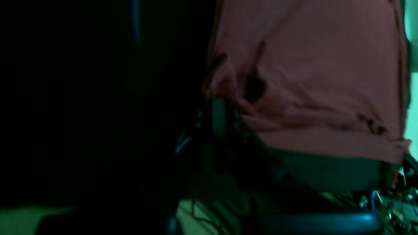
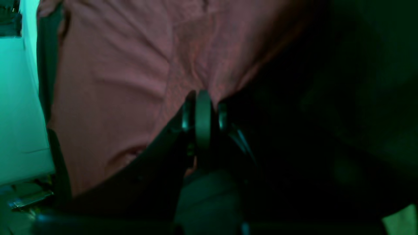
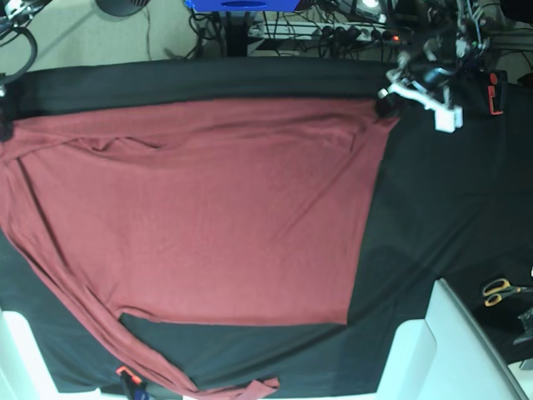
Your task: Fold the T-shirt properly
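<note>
Fingers (image 2: 203,114) pressed together in the right wrist view, on the right gripper (image 2: 204,98), nipping an edge of the T-shirt (image 2: 124,75) where the maroon knit puckers in toward the tips. Much the same in the left wrist view: dark fingers (image 1: 219,117) of the left gripper (image 1: 222,101) closed tight, with a small bunch of the T-shirt (image 1: 310,75) gathered and creased right at the tips. Hard to make out more of either grip, given the dim, greenish light in both wrist views. From the base view, T-shirt (image 3: 208,217) spread wide and mostly flat across the black cloth (image 3: 450,208), filling the left and middle of the surface, with light wrinkles along the far edge. Left gripper (image 3: 387,102) set at the far right corner of the garment, touching it, under a white bracket on the arm. Far left corner drawn up to the left border of the view; no clear sight of the right gripper there. One long narrow sleeve (image 3: 75,308) trailing down the left side and along the near edge, ending close to the bottom of the view, just beside a small orange-tipped object (image 3: 123,372). Yellow-handled scissors (image 3: 500,290) lying on the cloth at the right, well apart from the garment.
</note>
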Motion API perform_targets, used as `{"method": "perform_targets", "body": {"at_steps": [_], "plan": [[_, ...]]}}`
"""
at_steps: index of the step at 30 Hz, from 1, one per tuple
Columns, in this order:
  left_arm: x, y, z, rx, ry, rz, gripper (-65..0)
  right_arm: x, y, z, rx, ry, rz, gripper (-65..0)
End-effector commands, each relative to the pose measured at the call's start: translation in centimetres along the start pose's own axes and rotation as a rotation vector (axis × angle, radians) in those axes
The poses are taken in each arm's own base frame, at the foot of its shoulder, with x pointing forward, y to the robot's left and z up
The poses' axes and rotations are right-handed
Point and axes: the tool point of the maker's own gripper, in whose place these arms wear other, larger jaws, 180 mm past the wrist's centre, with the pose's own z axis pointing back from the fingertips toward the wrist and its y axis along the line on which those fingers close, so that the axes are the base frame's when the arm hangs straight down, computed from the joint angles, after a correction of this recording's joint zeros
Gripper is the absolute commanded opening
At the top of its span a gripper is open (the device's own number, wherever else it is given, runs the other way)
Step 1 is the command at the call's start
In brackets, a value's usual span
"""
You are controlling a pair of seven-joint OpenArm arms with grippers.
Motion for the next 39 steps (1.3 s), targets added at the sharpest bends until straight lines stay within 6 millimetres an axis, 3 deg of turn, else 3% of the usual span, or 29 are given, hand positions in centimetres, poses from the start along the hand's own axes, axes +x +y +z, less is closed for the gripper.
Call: {"method": "perform_targets", "body": {"at_steps": [1,8,12,28,31,39], "plan": [[1.2,0.3,0.7,0.006,-0.038,-0.012,-65.0,2.5,0.3,1.0,0.003,-0.058,0.047,-63.8],[1.2,1.0,2.3,0.035,-0.047,-0.030,-65.0,1.8,-0.2,1.6,-0.011,-0.022,0.058,-63.8],[0.2,1.3,2.5,0.041,-0.026,-0.019,-65.0,0.0,-0.7,1.7,-0.019,0.000,0.040,-63.8],[-0.7,2.0,3.0,0.062,-0.006,-0.015,-65.0,-1.8,-2.5,2.3,-0.083,-0.004,-0.035,-63.8],[-0.7,2.0,3.0,0.062,-0.007,-0.015,-65.0,-3.1,-2.8,2.4,-0.089,0.013,-0.050,-63.8],[-0.6,2.0,3.0,0.062,-0.009,-0.017,-65.0,-2.3,-3.1,4.2,-0.117,-0.058,-0.041,-63.8]]}}
